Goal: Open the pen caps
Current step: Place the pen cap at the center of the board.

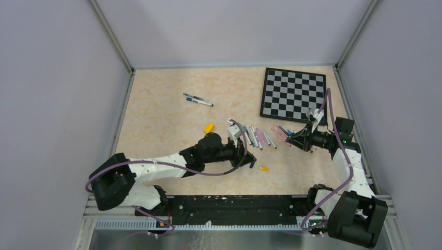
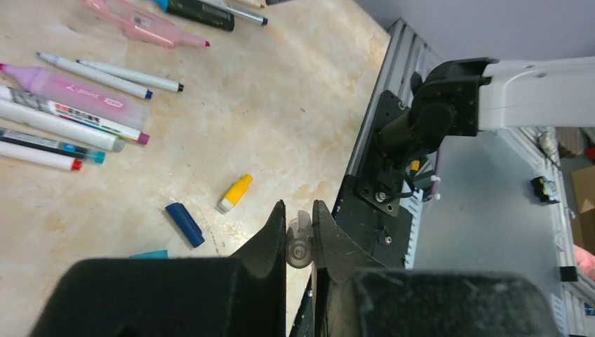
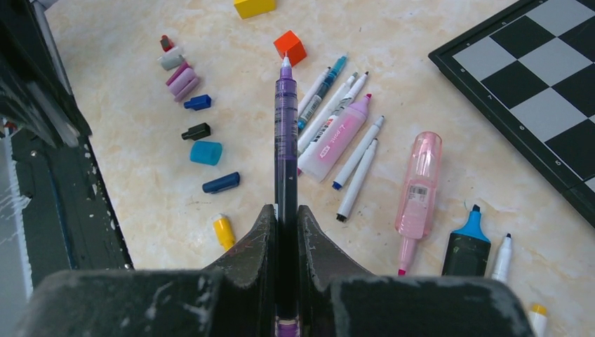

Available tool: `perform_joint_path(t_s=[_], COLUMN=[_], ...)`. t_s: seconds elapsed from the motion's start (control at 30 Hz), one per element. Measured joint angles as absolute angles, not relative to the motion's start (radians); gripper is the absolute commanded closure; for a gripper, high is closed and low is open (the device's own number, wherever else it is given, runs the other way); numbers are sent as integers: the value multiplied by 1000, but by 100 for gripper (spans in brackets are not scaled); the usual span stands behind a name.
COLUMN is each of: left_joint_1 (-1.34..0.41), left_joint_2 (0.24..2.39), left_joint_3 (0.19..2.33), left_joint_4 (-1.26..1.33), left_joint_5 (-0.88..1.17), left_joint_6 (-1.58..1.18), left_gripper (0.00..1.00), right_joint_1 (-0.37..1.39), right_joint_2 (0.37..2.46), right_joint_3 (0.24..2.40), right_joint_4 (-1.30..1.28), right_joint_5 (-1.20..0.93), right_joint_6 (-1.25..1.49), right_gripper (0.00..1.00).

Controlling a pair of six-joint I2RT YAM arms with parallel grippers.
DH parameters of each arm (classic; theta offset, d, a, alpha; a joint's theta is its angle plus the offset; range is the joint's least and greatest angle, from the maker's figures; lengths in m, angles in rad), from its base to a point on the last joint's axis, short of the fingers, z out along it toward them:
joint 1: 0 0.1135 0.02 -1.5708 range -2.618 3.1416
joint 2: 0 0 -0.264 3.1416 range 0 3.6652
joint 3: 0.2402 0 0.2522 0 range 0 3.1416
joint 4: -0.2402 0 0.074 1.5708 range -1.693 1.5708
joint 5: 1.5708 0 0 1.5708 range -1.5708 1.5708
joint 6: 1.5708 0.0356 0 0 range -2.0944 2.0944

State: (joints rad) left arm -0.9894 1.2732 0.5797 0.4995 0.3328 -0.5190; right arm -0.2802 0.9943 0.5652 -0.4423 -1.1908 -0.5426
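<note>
Gripping purple pen point(image 3: 285, 126), right gripper point(image 3: 286, 210) was clamped, tip bare. Left gripper point(image 2: 299, 210) was closed on small pale piece point(image 2: 299, 246), likely its cap. Loose caps point(image 3: 205, 152) lay on worktop point(image 3: 140, 175) beside uncapped pens point(image 3: 335, 137). Two far pens point(image 1: 198, 99) possibly still capped.

— What sits in the left gripper point(image 2: 299, 228)?
— A small pale translucent piece point(image 2: 299, 247), pinched and mostly covered by the black fingers. Whether it is a cap, I cannot tell.
— And the see-through purple plastic pen point(image 3: 285, 133)?
— Its rear end disappears inside the right gripper point(image 3: 285, 214).
— Anything else?
— The cyan plastic cap point(image 2: 149, 253) lies half behind the left gripper's body. The black-and-white chessboard point(image 3: 533, 84) runs off the right wrist view's edge.
</note>
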Motion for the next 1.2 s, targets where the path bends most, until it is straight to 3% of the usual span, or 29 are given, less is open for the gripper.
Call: perform_joint_path(t_s=[0.57,0.9,1.2], left_joint_1=[-1219,-1244,-1244], left_joint_2=[1813,1975,2055], left_joint_3=[1047,1238,1335], left_joint_4=[219,47,-57], left_joint_5=[77,5,-22], left_joint_6=[-440,-425,-411], left_gripper=[97,88,71], right_joint_1=[-287,-287,-290], right_joint_2=[996,998,1006], right_joint_3=[565,565,565], right_joint_4=[-373,-348,-339], right_joint_5=[-1074,-1051,-1019], right_joint_6=[-493,-485,-476], right_gripper=[100,100,100])
